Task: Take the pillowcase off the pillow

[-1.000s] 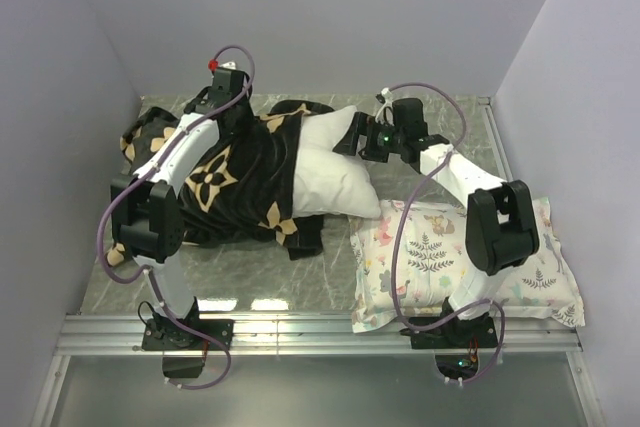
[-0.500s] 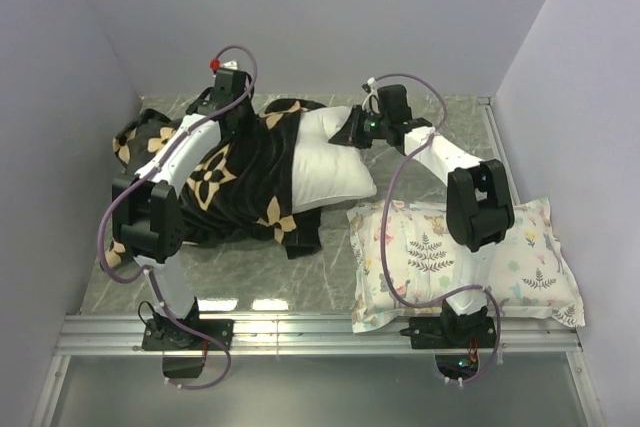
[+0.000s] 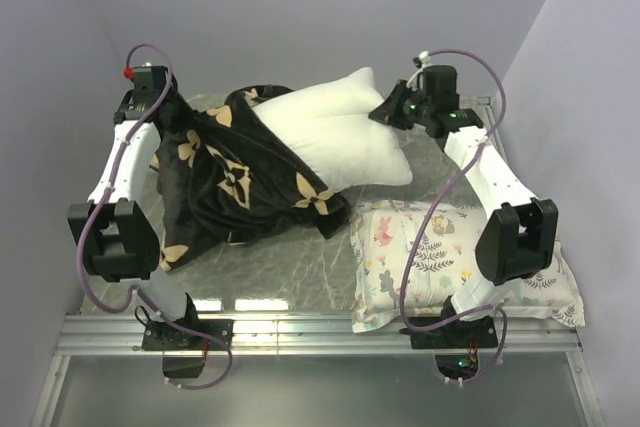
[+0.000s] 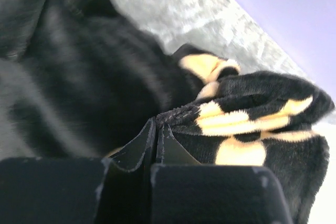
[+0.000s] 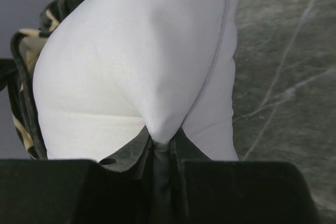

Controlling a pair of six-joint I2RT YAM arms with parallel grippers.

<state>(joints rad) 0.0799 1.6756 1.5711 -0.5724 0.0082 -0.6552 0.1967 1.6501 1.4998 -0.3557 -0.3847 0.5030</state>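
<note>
- Left pincer (image 4: 156, 132) is clamped tight on a hem of the pillowcase (image 3: 235, 182), at far left.
- Right pincer (image 5: 160, 148) is closed on a pinch of the pillow (image 3: 335, 132), at far right.
- Right part of the pillow is bared; its left end is covered by the pillowcase.
- Floral pillow (image 3: 440, 257) is seen on the worktop (image 3: 290, 262), near right.
</note>
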